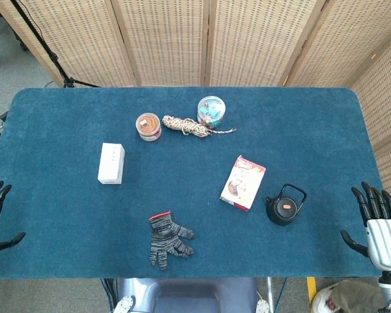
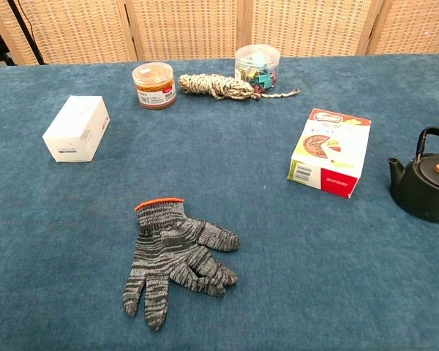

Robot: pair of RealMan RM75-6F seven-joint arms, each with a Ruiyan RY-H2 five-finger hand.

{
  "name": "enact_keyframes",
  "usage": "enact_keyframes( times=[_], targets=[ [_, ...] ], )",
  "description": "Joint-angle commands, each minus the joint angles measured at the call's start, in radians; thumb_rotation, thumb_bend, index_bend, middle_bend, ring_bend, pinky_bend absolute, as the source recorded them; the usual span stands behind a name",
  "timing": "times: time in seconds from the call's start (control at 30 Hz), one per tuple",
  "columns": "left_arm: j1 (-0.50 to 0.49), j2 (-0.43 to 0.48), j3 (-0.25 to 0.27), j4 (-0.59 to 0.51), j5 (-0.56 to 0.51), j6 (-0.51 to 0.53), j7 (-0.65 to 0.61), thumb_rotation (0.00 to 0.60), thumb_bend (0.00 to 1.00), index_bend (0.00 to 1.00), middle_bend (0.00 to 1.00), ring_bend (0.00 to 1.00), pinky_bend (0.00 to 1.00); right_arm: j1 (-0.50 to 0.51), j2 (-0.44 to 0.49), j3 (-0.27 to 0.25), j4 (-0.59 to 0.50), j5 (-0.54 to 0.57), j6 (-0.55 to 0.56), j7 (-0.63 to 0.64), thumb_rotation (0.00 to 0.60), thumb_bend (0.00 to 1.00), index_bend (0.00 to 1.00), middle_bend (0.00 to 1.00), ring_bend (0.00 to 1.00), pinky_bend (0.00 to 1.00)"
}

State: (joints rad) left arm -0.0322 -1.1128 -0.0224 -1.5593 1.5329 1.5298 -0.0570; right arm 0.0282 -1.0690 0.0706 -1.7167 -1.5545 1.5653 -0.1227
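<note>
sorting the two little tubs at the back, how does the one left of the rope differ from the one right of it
The left tub has a clear lid and an orange-red label and looks filled with something brown; the right tub is clear, showing mixed teal and other coloured bits. The left tub stands right beside the rope's near end, while the right tub sits right against its far end. The right tub is slightly farther back on the table. Both are small, round, upright and lidded.

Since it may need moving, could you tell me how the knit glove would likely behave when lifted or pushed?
The glove lies flat and limp, so it would probably droop when lifted. Its knit looks light, and on the fuzzy cloth it may bunch up rather than slide. Rolling or tipping seems unlikely.
</note>
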Motion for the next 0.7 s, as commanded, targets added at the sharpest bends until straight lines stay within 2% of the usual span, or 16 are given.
enact_keyframes(
  times=[0.03,0.4,0.57,0.7],
  targets=[
    [0.002,0.002,0.001,0.001,0.004,0.006,-0.004,0.600,0.11,0.00,0.00,0.00,0.00,0.002,-0.001,-0.001,0.003,0.002,-0.006,0.001,0.600,0.26,0.00,0.00,0.00,0.00],
    [0.013,0.029,0.007,-0.044,0.035,0.044,-0.020,0.600,0.05,0.00,0.00,0.00,0.00,0.035,-0.019,-0.010,0.018,0.023,-0.084,-0.009,0.600,0.26,0.00,0.00,0.00,0.00],
    [0.002,0.053,0.000,-0.107,0.013,0.018,0.008,0.600,0.05,0.00,0.00,0.00,0.00,0.102,-0.007,-0.003,-0.005,0.029,-0.191,-0.018,0.600,0.26,0.04,0.00,0.00,0.00],
    [-0.010,0.061,-0.008,-0.140,0.004,0.004,0.024,0.600,0.05,0.00,0.00,0.00,0.00,0.170,0.011,-0.005,-0.042,0.030,-0.308,0.018,0.600,0.26,0.11,0.00,0.00,0.00]
  ],
)
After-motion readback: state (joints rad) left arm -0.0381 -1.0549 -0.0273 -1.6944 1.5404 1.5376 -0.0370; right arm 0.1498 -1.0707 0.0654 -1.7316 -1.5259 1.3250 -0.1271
